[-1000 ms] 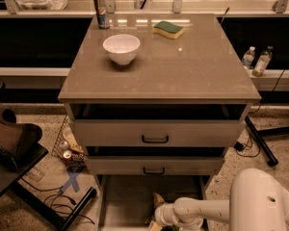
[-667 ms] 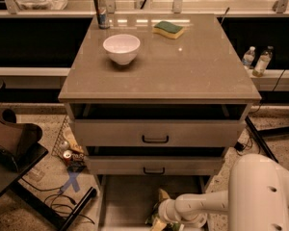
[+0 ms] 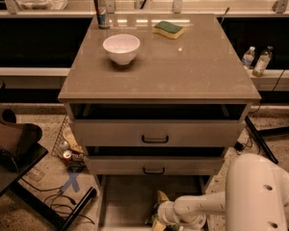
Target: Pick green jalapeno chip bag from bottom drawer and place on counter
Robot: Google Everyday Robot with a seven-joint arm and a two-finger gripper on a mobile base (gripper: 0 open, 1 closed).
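The bottom drawer (image 3: 120,201) is pulled wide open at the foot of the cabinet, with its flat floor showing. A small crumpled greenish piece of the green jalapeno chip bag (image 3: 161,197) shows on the drawer's right side, mostly hidden by my wrist. My gripper (image 3: 156,221) reaches down into the drawer at the frame's bottom edge, right at the bag. The white arm (image 3: 207,206) comes in from the lower right. The counter (image 3: 183,66) is the broad grey-beige top above.
On the counter stand a white bowl (image 3: 121,48), a green-and-yellow sponge (image 3: 168,29) and a can (image 3: 101,11). The two upper drawers with black handles (image 3: 155,139) are slightly open. Cans and cables litter the floor on the left (image 3: 67,158). Bottles (image 3: 256,60) stand on the right.
My arm has shifted slightly up and right in the bottom drawer, and its white body now fills more of the lower right. The bag is slightly less covered by the wrist.
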